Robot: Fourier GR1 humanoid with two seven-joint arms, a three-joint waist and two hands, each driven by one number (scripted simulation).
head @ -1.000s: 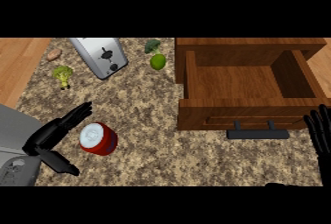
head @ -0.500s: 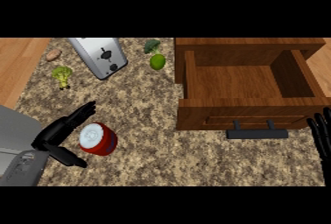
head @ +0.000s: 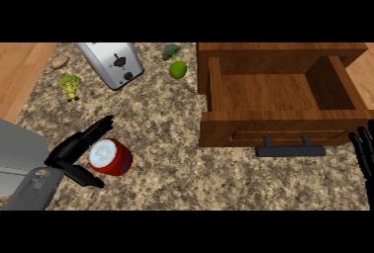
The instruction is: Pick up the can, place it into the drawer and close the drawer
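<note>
Down at seven o'clock on the counter (head: 182,163) we see the red can (head: 111,157) standing upright, its white lid facing up toward us. Our left hand (head: 71,154) brackets it: the fingers (head: 96,129) run straight from the palm toward one o'clock along the can's upper left side, and the thumb (head: 82,176) reaches toward four o'clock under its lower left edge. The can sits in the fork between them, just beside both, but we cannot tell whether either touches it. Fingers and thumb are spread wide apart, not curled round the can. The grey left forearm (head: 33,187) comes in from the lower left corner, angled up toward the can.

Over at three o'clock, our right hand (head: 363,153) shows only at the view's edge, fingers straight and held up, close together, resting just right of the drawer's black handle (head: 290,149).

At one to two o'clock the wooden drawer (head: 281,126) stands open, well apart from the can. A toaster (head: 111,64) lies at eleven o'clock, with a lime (head: 177,70) and a broccoli floret (head: 171,51) near twelve, and another piece of broccoli (head: 70,85) at ten.
</note>
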